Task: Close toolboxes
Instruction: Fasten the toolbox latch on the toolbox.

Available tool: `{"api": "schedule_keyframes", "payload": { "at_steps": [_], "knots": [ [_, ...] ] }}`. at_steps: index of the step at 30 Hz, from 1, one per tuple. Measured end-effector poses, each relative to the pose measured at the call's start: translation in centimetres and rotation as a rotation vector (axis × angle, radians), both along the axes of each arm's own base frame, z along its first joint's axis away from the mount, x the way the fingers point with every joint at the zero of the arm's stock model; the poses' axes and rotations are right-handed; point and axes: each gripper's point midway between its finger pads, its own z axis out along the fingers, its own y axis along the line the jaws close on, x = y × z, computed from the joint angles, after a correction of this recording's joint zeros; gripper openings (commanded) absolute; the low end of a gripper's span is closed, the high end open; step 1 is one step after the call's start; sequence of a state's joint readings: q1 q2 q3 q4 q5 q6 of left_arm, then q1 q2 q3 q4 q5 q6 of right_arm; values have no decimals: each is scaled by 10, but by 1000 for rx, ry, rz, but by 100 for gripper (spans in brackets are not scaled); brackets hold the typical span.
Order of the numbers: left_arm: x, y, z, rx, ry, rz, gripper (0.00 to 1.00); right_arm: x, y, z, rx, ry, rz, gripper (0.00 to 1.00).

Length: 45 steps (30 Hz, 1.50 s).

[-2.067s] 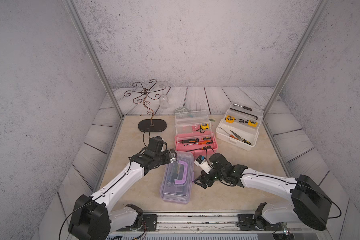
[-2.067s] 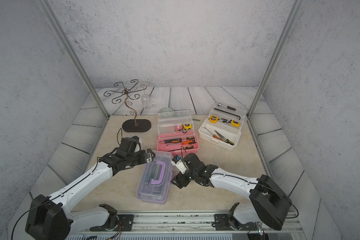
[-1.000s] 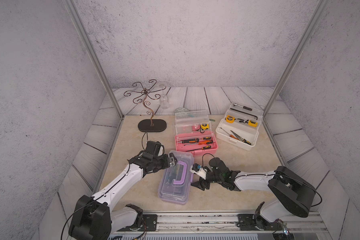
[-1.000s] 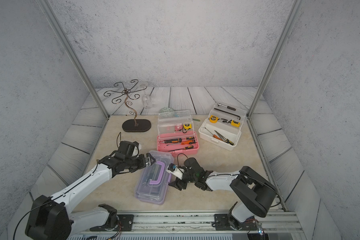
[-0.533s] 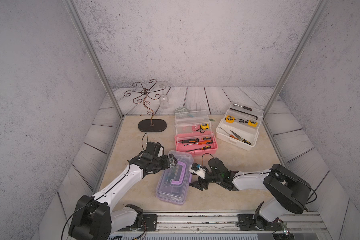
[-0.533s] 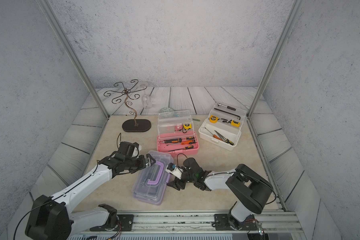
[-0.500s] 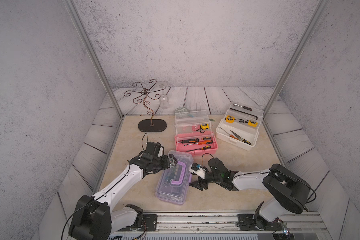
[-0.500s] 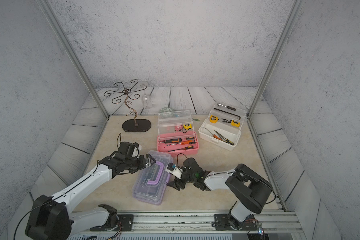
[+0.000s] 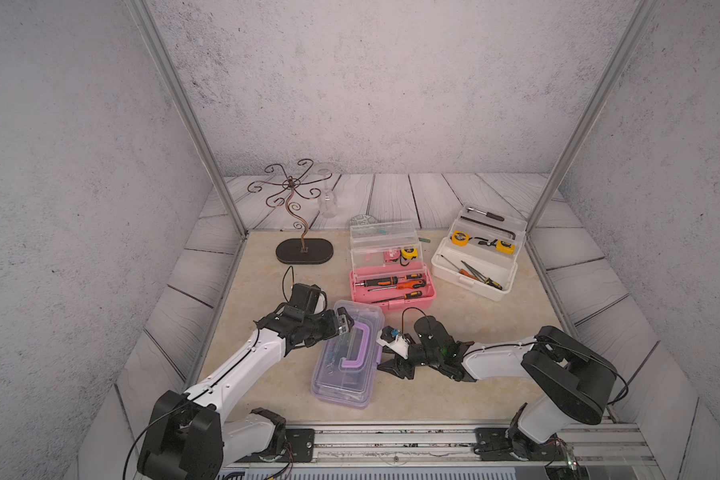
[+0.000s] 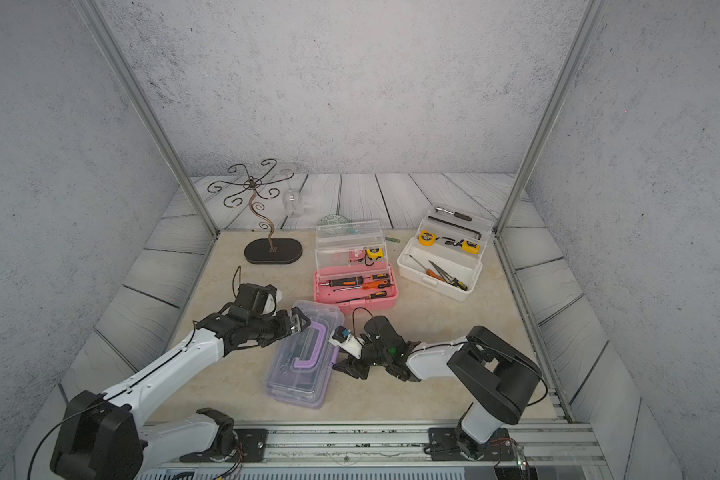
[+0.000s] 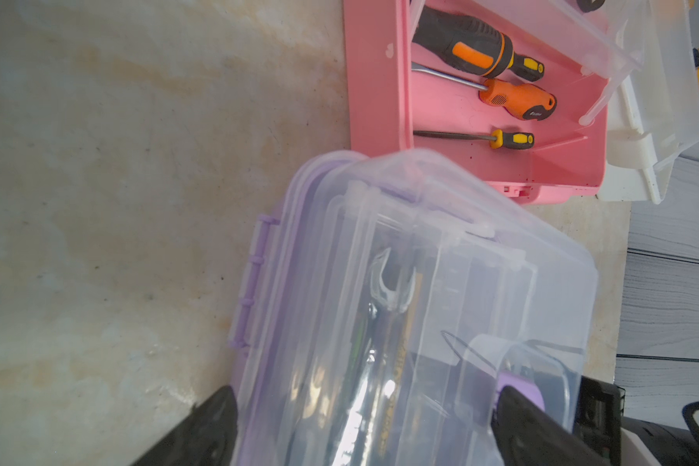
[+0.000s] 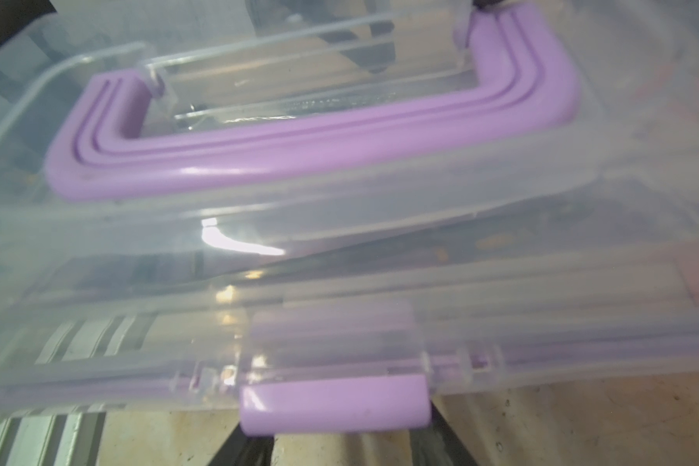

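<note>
The purple toolbox (image 9: 350,365) (image 10: 304,370) lies at the front centre with its clear lid down and its purple handle (image 12: 299,141) flat on top. My left gripper (image 9: 344,324) (image 11: 360,435) is open over the left edge of the box's far end, one finger above the lid and the other past the edge. My right gripper (image 9: 387,353) (image 12: 335,439) is low at the box's right side. Its fingers stand apart under the purple latch (image 12: 333,407). The pink toolbox (image 9: 391,297) and the white toolbox (image 9: 470,276) stand behind with their lids up and tools showing.
A brown wire jewellery stand (image 9: 304,251) stands at the back left, with a clear glass (image 9: 327,201) behind it. A metal rail (image 9: 391,440) runs along the front edge, and metal posts (image 9: 225,199) flank the mat.
My right gripper moved in against the purple toolbox's latch side and its fingers came closer together. The box slid slightly left. My left gripper stayed open at the far end.
</note>
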State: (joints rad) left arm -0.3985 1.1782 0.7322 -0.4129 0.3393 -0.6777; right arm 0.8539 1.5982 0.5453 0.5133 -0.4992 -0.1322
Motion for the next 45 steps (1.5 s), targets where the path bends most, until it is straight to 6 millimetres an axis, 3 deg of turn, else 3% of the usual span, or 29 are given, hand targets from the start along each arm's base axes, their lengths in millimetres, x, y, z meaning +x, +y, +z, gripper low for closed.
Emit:
{"api": "schedule_keyframes", "payload": {
  "at_steps": [23,45],
  "knots": [
    [-1,0,1,-2,-9,-3,99,-1,-9,3,-45,-18,28,50],
    [4,-2,-1,-14,-29,-22,93,2,-10,8,-192,57,35,49]
  ]
}}
